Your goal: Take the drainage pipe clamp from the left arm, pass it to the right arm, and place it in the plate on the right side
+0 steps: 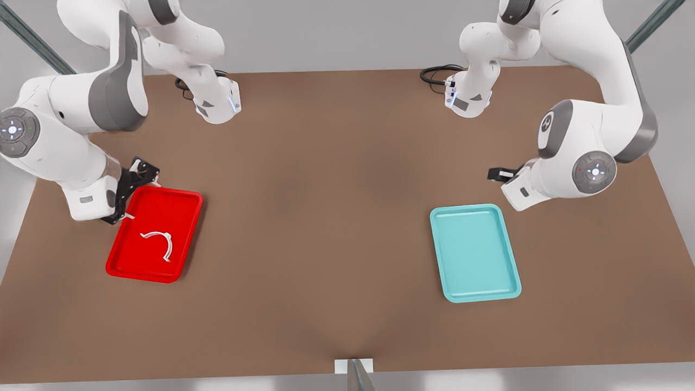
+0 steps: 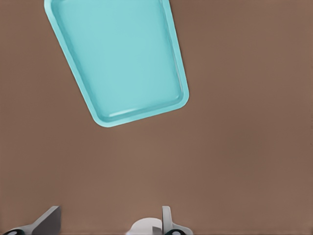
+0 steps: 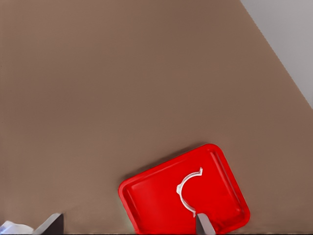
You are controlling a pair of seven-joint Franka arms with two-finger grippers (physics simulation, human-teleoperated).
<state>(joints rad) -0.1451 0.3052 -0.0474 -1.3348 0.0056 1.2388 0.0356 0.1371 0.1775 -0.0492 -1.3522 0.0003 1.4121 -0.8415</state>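
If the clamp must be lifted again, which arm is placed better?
Right. The right gripper, jaws open, hangs at the red tray's rim, close to the clamp lying inside. The left gripper waits beside the teal tray, across the table.

No readable text, labels or numbers appear anywhere.

A plain brown table [image 1: 336, 217] stands against a pale grey wall [image 1: 326, 32], evenly lit
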